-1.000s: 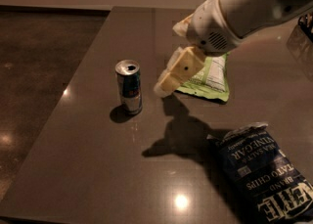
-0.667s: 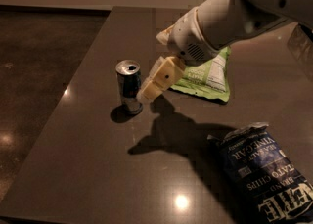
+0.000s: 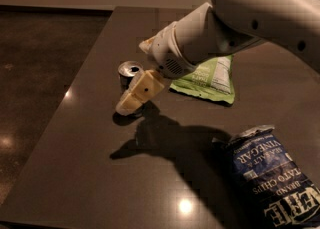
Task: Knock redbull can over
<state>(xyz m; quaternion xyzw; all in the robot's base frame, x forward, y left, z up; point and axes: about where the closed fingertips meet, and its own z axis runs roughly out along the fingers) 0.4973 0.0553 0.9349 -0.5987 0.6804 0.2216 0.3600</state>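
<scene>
The redbull can (image 3: pixel 128 70) stands upright on the dark table (image 3: pixel 75 163), left of centre; only its silver top and a strip of its body show. My gripper (image 3: pixel 131 101) reaches in from the upper right and sits right in front of the can, covering most of its body. Its cream fingertips (image 3: pixel 125 105) point down to the left, roughly level with the can's top. Whether they touch the can is hidden.
A green snack bag (image 3: pixel 210 78) lies flat behind the arm, right of the can. A dark blue chip bag (image 3: pixel 270 178) lies at the front right. The table's left edge runs diagonally; a dark floor (image 3: pixel 35 73) lies beyond it.
My gripper has moved left and down, from beside the green bag to directly in front of the can. The can still stands in the same place.
</scene>
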